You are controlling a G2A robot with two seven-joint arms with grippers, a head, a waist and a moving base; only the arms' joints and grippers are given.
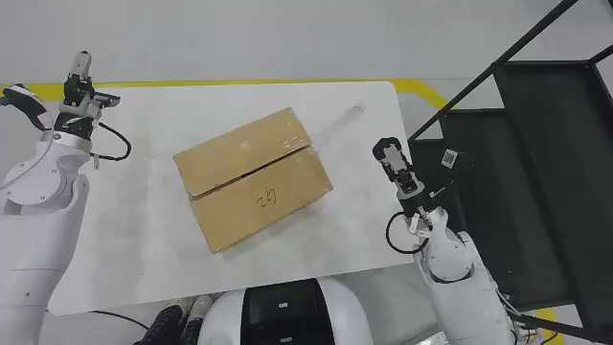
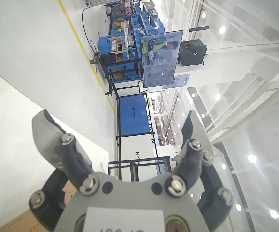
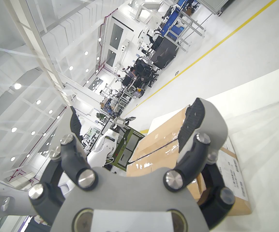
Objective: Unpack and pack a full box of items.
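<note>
My left fingers [image 2: 46, 131] are spread, gripping nothing, over the far left corner of the tabletop [image 1: 144, 240]. My right fingers [image 3: 209, 119] are likewise released, near its right edge. The closed, taped cardboard box [image 1: 254, 177] sits mid-tabletop between them, untouched.

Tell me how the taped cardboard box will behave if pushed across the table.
The cardboard box lies flat and broad on the table, so it will probably slide rather than tip. It is closed and taped shut, so it should stay fairly stiff. The glossy tape along its seam may be slippery.
</note>
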